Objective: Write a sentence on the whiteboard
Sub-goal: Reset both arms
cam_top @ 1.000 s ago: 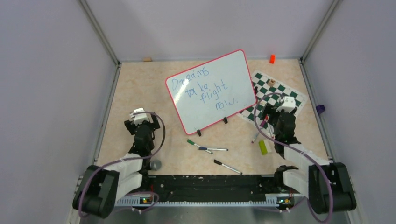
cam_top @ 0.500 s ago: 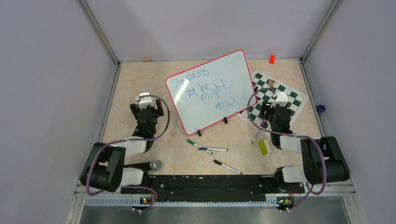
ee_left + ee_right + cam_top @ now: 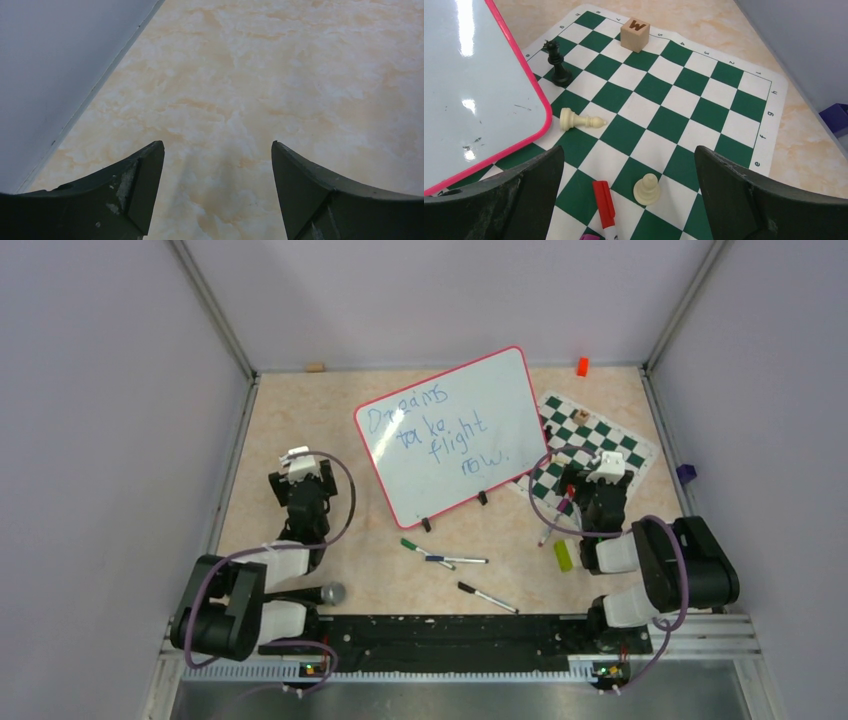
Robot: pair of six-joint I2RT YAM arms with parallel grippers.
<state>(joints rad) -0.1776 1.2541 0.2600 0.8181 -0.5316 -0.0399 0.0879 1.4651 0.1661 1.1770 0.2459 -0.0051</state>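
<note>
The whiteboard [image 3: 500, 390], glossy white with a thin red frame, stands tilted on two black feet mid-table. The sentence [image 3: 443, 436] is on it in blue slanted lines: "Dreams take flight now." My left gripper [image 3: 300, 480] is open and empty left of the board; in the left wrist view it [image 3: 217, 145] hangs over bare tabletop. My right gripper [image 3: 597, 478] is open and empty right of the board; in the right wrist view it [image 3: 629, 150] is over the chess mat [image 3: 724, 75]. The board's corner [image 3: 474, 75] also shows there.
A red-capped marker [image 3: 604, 202], white pawn [image 3: 646, 189], fallen white piece [image 3: 581, 120], black piece [image 3: 556, 62] and W block [image 3: 634, 34] lie on the mat. Three markers [image 3: 455, 560], a yellow-green block [image 3: 564, 555] and a microphone [image 3: 330, 593] lie near the front.
Both arms have moved their elbows forward. The grippers shifted only slightly and stayed open. The board and markers have not moved.
</note>
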